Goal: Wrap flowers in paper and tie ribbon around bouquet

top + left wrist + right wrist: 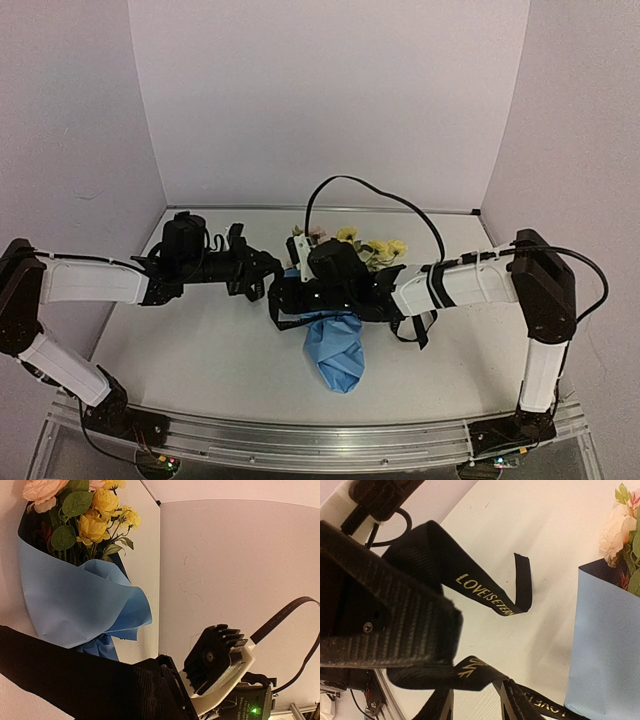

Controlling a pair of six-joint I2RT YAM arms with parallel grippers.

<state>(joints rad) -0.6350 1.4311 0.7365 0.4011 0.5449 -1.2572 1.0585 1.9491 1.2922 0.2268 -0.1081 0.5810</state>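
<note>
Right gripper [462, 677]: jaws stood partly apart astride ribbon [485, 592]; grip unclear
Left gripper [263, 273]: clamped on ribbon, just beside
Bouquet [338, 352]: lay beneath the right gripper, blooms far

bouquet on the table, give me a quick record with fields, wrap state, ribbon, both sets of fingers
flowers: yellow and pink blooms, green leaves
paper: light blue outside, navy inside, wrapped as a cone round the stems
bouquet: lying on the table where the two arms meet
ribbon: black with gold lettering, loose, one end free, no knot visible round the bouquet
left fingers: shut
right fingers: at the ribbon, which loops past them; grip unclear
</note>
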